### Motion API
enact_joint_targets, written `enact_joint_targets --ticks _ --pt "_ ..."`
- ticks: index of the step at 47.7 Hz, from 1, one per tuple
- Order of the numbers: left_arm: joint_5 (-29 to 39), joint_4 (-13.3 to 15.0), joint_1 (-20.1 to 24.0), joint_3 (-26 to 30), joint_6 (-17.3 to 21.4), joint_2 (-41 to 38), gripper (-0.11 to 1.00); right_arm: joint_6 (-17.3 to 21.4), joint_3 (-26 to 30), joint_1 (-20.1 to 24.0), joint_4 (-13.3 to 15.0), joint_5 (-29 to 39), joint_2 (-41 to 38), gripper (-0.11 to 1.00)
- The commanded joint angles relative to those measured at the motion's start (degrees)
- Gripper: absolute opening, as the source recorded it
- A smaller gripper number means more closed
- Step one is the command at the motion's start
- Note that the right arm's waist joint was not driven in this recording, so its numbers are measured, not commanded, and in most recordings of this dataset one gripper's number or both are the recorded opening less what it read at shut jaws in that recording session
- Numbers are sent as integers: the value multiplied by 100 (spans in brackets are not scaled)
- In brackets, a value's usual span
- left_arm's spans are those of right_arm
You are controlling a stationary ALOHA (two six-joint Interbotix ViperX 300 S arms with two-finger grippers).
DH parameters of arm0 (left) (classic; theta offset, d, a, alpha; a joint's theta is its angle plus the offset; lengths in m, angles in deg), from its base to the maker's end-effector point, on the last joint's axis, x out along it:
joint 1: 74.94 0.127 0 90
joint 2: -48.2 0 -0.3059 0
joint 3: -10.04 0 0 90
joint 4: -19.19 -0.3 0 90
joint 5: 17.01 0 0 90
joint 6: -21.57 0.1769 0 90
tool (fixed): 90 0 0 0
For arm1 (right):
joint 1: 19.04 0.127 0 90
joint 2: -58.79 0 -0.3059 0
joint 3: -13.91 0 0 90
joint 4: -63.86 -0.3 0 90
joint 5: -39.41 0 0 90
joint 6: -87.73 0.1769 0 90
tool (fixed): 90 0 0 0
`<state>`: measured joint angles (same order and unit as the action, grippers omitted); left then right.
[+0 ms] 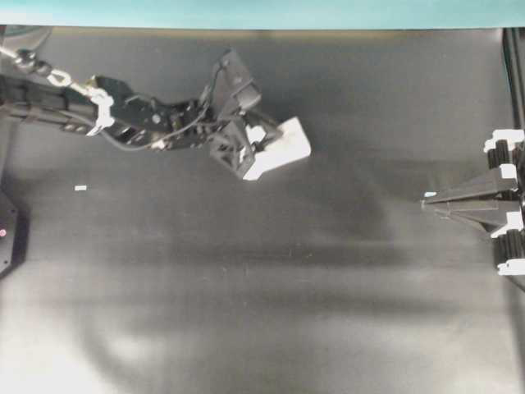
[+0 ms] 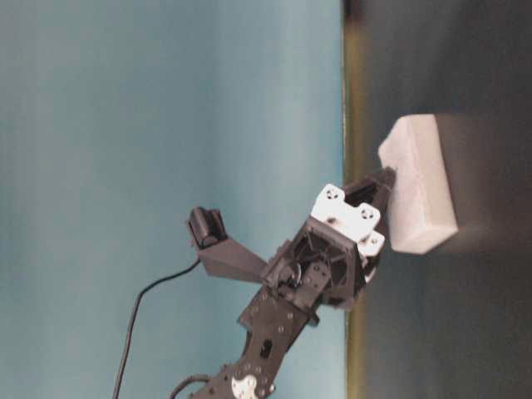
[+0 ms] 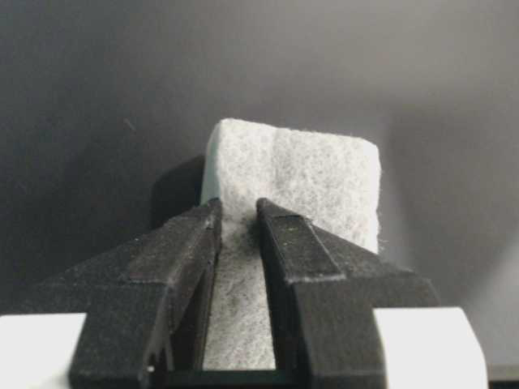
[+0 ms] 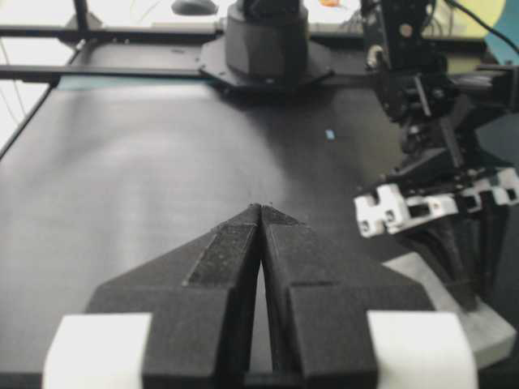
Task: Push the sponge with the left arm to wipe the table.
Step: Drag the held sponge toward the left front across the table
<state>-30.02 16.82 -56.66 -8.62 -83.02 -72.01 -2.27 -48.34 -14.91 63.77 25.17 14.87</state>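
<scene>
Here the left claw [image 3: 238, 212] rests its tips on the top face of the sponge [image 1: 283, 148], with the jaws narrowed to a thin gap and a small ridge of the white material bunched between them; whether this amounts to a firm pinch cannot be told, so treat the contact as a press rather than a secure hold. The sponge lies flat on the table [image 1: 271, 287] in the upper middle of the overhead view, near the teal strip [image 1: 246, 12] and well apart from the right claw [image 1: 428, 202], which sits parked at the right edge with its jaws together and holding nothing. For a good wipe, keep light downward pressure so the whole underside stays on the surface, and push in a straight line along the dark top. Because the tips bear on about the middle of the block, too much force would likely make the soft block buckle. Move slowly, and steer clear of the parked claw.
</scene>
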Motion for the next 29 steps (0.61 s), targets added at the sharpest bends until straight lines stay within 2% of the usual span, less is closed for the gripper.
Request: enact_joint_targets --ticks 1,17,29 --pt "-18 -18 -167 -167 -53 193 17 35 35 0 0 -35 -18 -1" --pt "0 -9 -404 -879 -571 721 17 0 18 0 0 -26 62 -1" --pt "-18 -18 -738 -1389 -703 984 17 -9 0 0 -9 -26 114 -1"
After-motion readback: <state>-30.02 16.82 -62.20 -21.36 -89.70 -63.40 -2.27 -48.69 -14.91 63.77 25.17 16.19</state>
